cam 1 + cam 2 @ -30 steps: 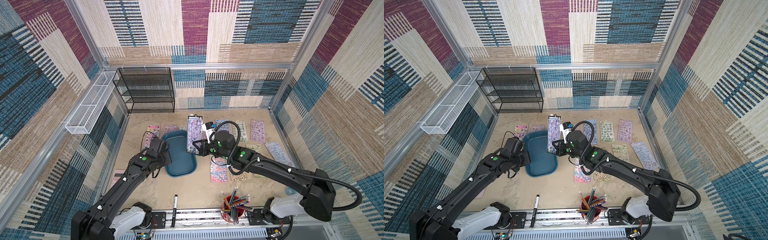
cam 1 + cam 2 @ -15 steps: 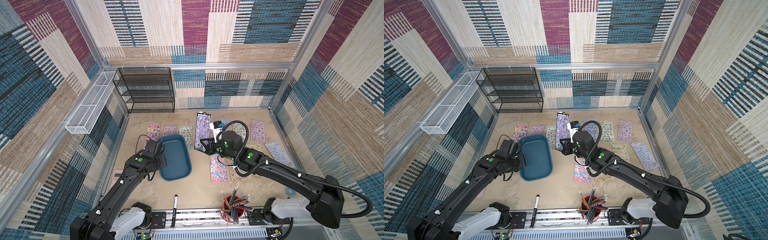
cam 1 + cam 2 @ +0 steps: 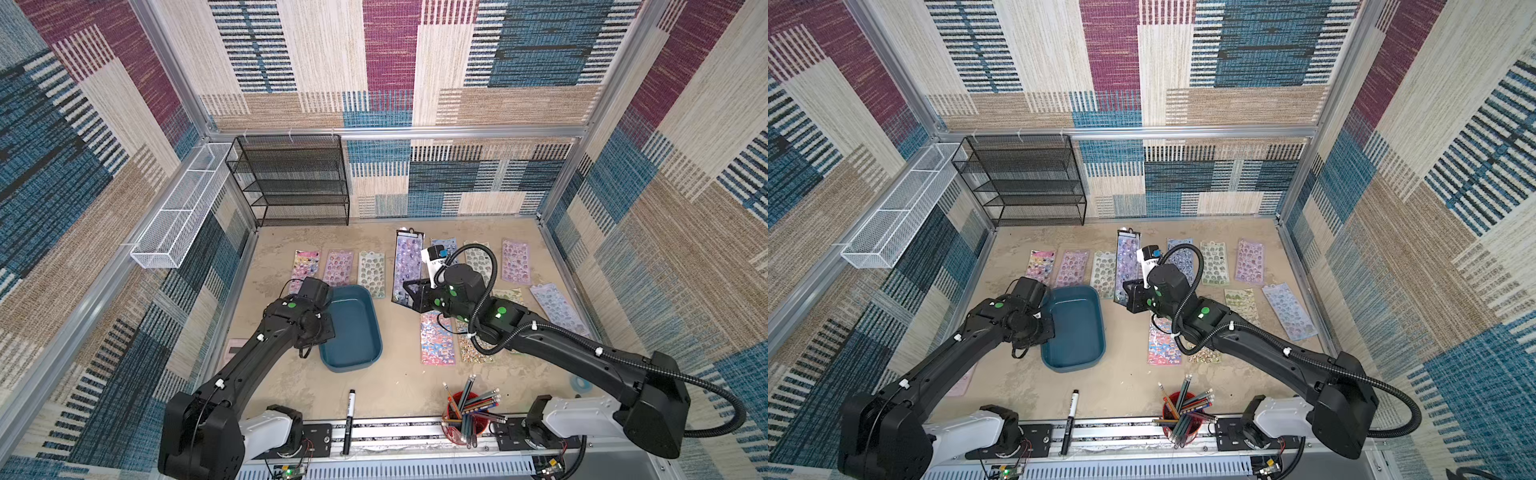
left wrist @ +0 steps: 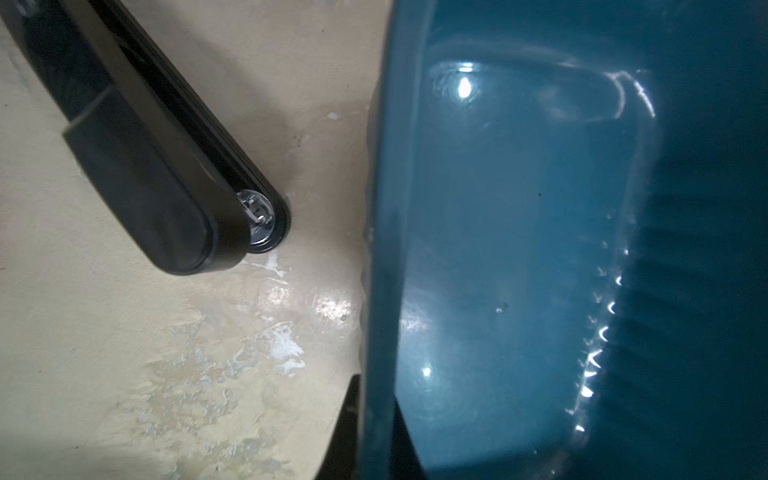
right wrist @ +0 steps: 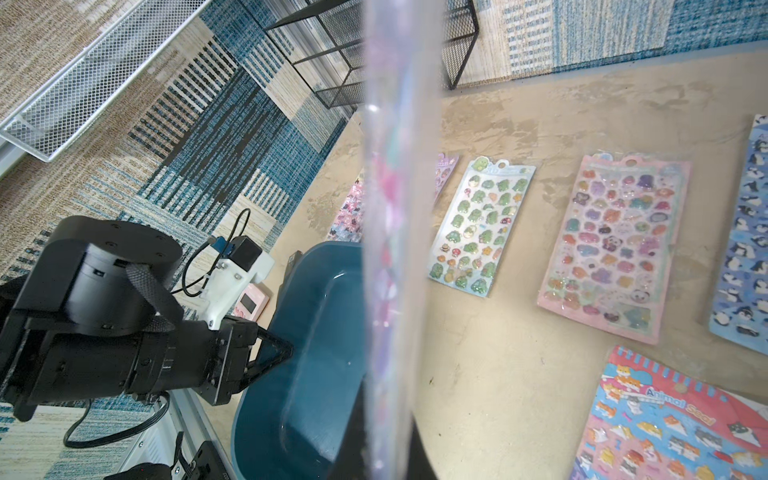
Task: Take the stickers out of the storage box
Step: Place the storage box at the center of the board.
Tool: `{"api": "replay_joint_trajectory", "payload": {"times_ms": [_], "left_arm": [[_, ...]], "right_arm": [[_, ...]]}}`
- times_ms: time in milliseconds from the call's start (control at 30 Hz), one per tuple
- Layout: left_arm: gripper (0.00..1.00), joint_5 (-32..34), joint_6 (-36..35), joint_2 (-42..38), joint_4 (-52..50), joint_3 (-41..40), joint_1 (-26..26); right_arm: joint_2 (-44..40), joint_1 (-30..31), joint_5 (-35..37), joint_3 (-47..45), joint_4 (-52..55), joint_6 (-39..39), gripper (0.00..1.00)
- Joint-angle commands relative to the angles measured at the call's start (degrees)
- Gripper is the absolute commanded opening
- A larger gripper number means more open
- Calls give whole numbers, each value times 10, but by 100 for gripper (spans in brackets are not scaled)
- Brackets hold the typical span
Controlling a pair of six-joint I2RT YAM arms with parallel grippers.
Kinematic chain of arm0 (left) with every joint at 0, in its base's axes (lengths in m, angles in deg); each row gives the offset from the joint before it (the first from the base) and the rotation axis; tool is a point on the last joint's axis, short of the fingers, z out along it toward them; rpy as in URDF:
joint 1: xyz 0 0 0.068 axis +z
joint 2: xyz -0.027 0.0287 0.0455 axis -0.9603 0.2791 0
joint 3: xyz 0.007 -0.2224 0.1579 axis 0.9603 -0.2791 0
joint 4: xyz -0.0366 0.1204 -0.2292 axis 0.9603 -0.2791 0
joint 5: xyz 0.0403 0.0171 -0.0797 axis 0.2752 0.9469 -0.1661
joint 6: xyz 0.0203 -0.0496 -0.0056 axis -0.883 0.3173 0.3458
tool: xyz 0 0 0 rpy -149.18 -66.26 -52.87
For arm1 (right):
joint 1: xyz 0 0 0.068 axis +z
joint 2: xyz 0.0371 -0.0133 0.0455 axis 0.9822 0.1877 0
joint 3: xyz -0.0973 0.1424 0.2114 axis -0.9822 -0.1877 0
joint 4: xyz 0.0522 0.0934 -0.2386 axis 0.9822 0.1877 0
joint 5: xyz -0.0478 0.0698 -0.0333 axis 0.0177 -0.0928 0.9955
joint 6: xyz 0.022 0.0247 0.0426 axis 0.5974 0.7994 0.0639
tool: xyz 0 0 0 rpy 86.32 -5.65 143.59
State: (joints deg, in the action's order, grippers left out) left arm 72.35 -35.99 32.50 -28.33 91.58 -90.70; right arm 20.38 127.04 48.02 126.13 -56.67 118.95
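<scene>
1. Sandy table between patterned walls: the storage box is sitting nearer the front than a second ago, and the lilac sheet is now being held clear of it, to its right.
2. Left jaws are clamping the box's left rim; right jaws are pinching the sheet's near end.
3. Sheet and empty box are both lying lengthwise toward the back wall.
4. Other stickers are lying flat; bare table is showing between box and marker.

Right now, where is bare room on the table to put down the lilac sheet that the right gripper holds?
Free: the wide patch between the storage box, the marker and the pencil cup; also the strip between the black rack and the row of stickers. Crowded: the robot's right side, where sheets lie close around the right gripper and its lilac sheet.
</scene>
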Motion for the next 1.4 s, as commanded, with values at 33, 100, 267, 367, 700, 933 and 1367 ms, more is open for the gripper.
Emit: {"api": "replay_joint_trajectory", "payload": {"times_ms": [33,100,267,367,700,933,1367], "left_arm": [[0,-10,-33,12,-16,9,4],[0,-7,-32,25,-30,11,4],[0,-4,-30,46,-43,17,5],[0,1,-28,63,-49,19,7],[9,-12,-36,88,-49,30,32],[24,-15,-42,81,-56,39,37],[38,-70,-91,-12,-82,113,37]], "right_arm": [[-2,-2,5,-2,-6,2,0],[1,-3,5,1,-7,1,0],[5,-3,1,2,-6,-2,0],[6,-5,-1,-1,-6,-2,0],[1,-10,5,-5,0,-11,0],[-3,-13,12,-3,5,-18,0],[-19,-21,51,27,49,-59,0]]}}
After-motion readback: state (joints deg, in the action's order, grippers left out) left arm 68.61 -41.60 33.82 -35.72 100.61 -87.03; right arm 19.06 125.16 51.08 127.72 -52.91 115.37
